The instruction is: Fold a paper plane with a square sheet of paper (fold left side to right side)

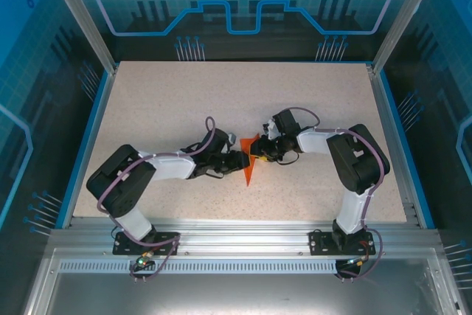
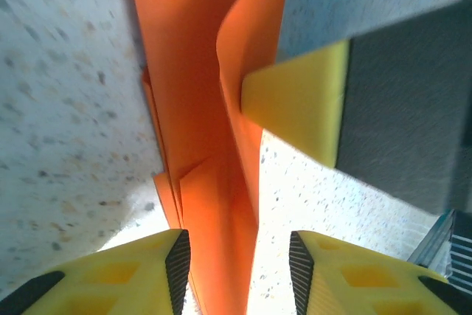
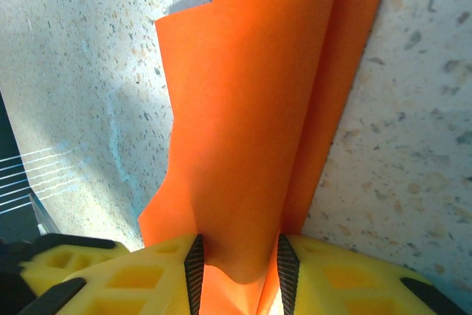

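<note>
The orange-red sheet of paper [image 1: 249,171] lies at the table's middle, folded into a narrow pointed shape with its tip toward the near edge. My right gripper [image 1: 259,151] comes in from the right. In the right wrist view both pads press a raised fold of the paper [image 3: 258,108], so my right gripper [image 3: 236,263] is shut on it. My left gripper [image 1: 240,158] reaches in from the left. In the left wrist view it [image 2: 237,263] stands open around the paper [image 2: 192,71], with bare table showing beside the right pad. A yellow finger [image 2: 302,108] of the right gripper touches the upright flap.
The speckled beige table [image 1: 221,94] is bordered by a blue rim and metal frame posts [image 1: 81,20]. Both arms' elbows [image 1: 122,178] [image 1: 358,156] sit left and right of the paper, low over the near half of the table.
</note>
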Robot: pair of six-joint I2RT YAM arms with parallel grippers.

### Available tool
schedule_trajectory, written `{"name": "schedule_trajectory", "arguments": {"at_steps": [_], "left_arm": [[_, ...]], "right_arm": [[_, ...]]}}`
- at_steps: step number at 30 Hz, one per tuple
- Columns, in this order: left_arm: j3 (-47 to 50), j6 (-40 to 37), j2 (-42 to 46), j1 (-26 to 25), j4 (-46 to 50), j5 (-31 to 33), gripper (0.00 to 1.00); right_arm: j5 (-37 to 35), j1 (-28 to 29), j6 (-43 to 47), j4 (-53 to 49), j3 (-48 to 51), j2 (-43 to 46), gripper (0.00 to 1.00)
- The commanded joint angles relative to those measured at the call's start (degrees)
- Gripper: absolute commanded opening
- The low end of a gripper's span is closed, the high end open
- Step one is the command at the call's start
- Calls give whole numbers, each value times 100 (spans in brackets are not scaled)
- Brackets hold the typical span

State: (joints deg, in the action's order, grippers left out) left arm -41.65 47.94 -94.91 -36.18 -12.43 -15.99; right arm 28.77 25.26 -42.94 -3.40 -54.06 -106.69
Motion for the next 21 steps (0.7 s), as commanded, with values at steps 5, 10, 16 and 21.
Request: {"name": "schedule_trajectory", "arguments": {"at_steps": [5,10,16,21], "left_arm": [[-195,56,-126,504,52,-392,40],[-458,236,-608,616,-235,-622,35],[-646,510,-982,656,-754,-915,33],[-713,524,-1051,651,-779,-941,32]], "right_arm": [[-223,142,14,-135,47,-212,35],[-214,147,20,-134,46,-216,35],[-219,155,22,-153,54,-213,35],[-245,149,32,-170,54,-203,35]]}}
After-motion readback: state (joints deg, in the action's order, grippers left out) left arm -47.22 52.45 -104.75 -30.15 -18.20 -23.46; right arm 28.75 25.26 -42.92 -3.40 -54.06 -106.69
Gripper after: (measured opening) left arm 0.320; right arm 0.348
